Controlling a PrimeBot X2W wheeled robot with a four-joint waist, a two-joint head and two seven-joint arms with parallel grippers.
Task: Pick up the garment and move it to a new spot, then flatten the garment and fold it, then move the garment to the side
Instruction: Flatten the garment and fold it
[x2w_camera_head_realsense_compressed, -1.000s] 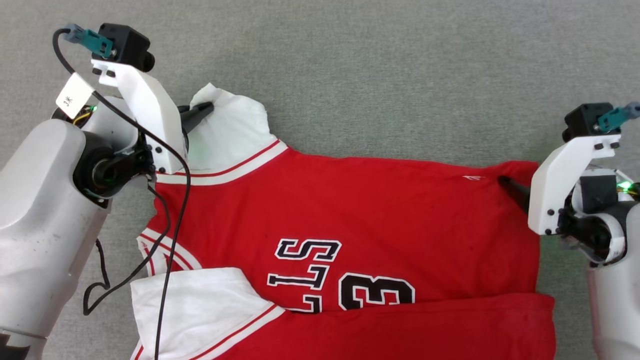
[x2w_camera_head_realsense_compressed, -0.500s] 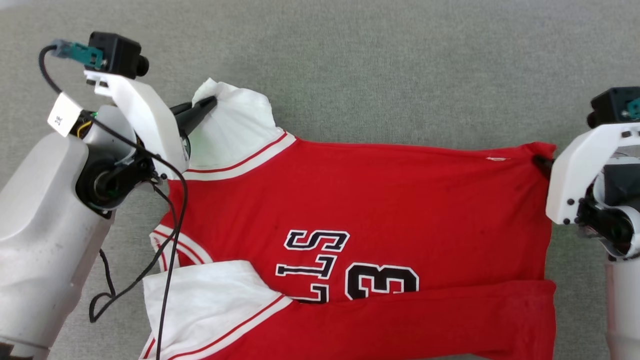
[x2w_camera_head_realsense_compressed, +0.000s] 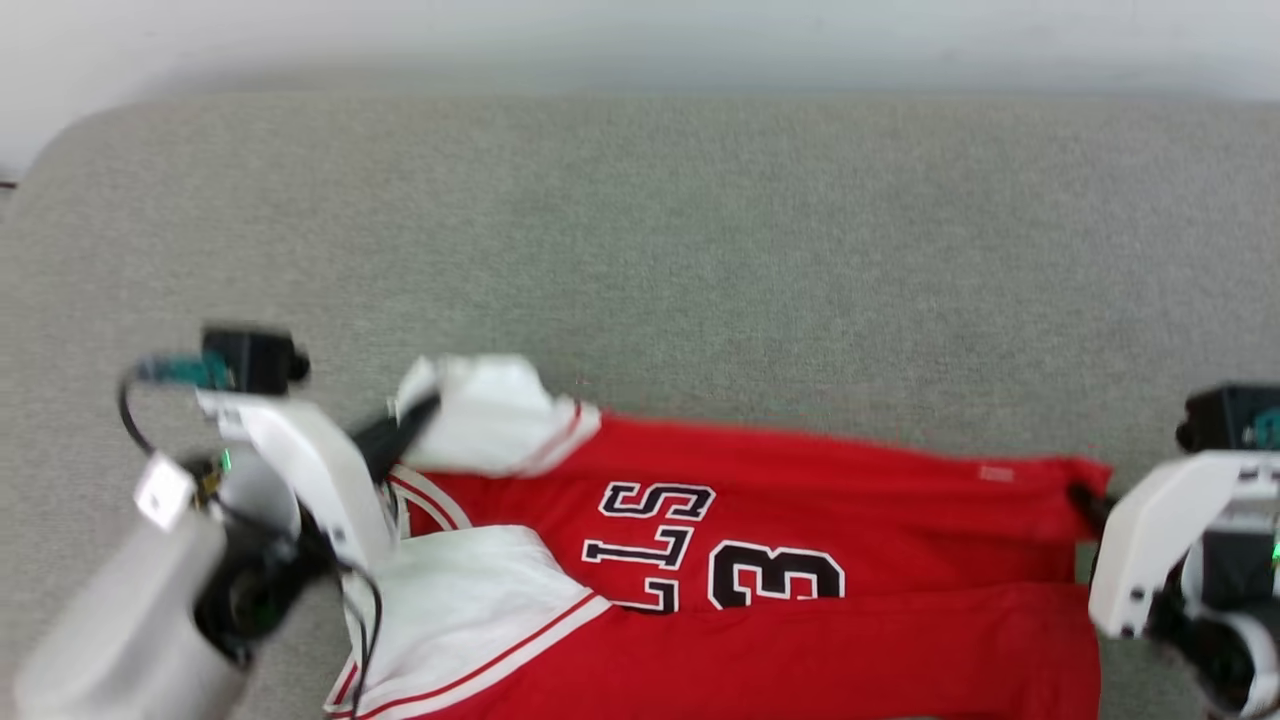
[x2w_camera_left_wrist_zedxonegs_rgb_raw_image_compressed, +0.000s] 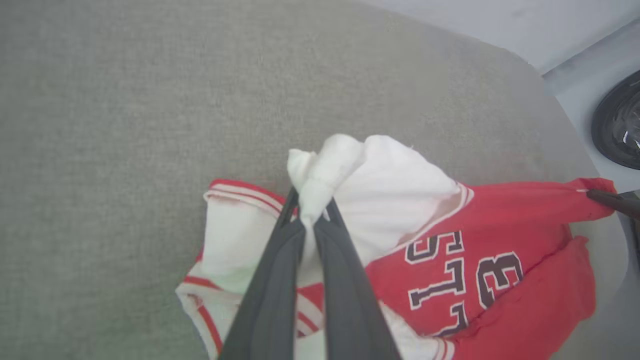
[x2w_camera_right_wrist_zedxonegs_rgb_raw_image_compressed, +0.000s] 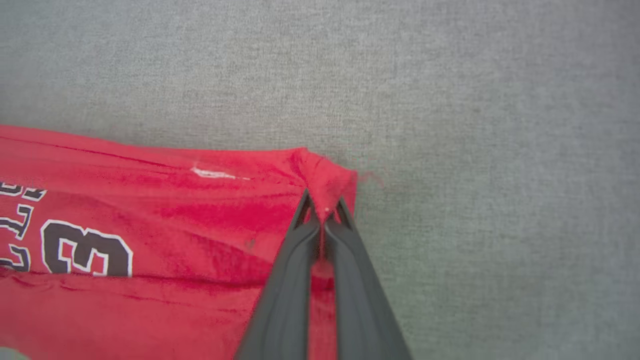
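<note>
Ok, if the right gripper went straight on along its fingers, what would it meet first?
The right gripper is shut on a red corner of the jersey, so that bunched fabric comes first; past it, likely the bare grey mat, though depth is unclear.

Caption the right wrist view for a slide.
Right gripper shut on a corner of the red thin-fabric jersey.

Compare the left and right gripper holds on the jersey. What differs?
The left gripper pinches the white sleeve of the garment; the right gripper pinches a red corner. The left gripper clamps a thick bunched wad that bulges past its tips; the right gripper holds a thin peak of cloth. Shared: both are shut on the garment, at opposite ends.
</note>
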